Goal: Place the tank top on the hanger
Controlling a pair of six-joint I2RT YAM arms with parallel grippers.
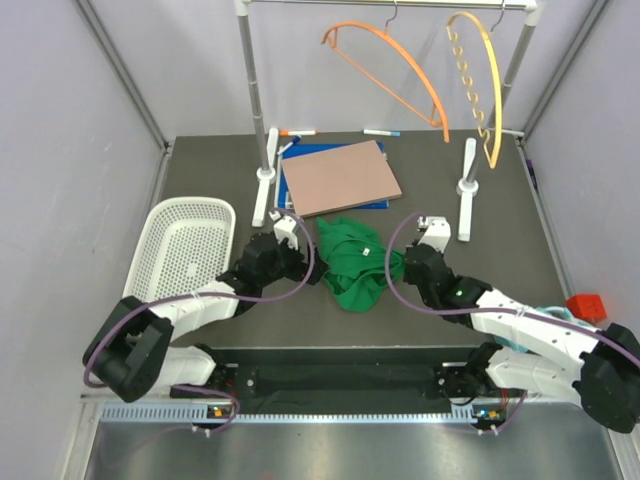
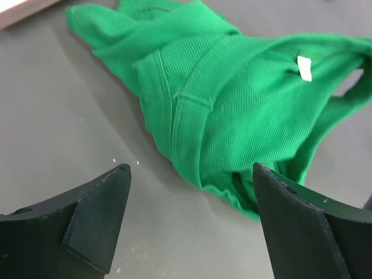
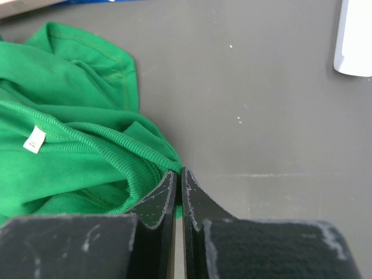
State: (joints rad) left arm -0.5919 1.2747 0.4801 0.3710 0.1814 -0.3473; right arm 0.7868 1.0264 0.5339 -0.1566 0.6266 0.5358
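- right gripper [image 3: 178, 171] clamped tight on a ribbed edge of the tank top [image 3: 70, 163], with a sliver of green showing between its fingers.
- left gripper [image 2: 190, 168] spread wide at the tank top's other side, gripping nothing.
- the tank top lies crumpled on the dark table [image 1: 200, 165] between both arms, just in front of a brown board [image 1: 345, 175].
- the hanger [image 1: 390, 60] hangs from the rail [image 1: 430, 5] at the back, well apart from the tank top.

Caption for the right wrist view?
Right gripper pinches an edge of the crumpled green tank top on the dark table.
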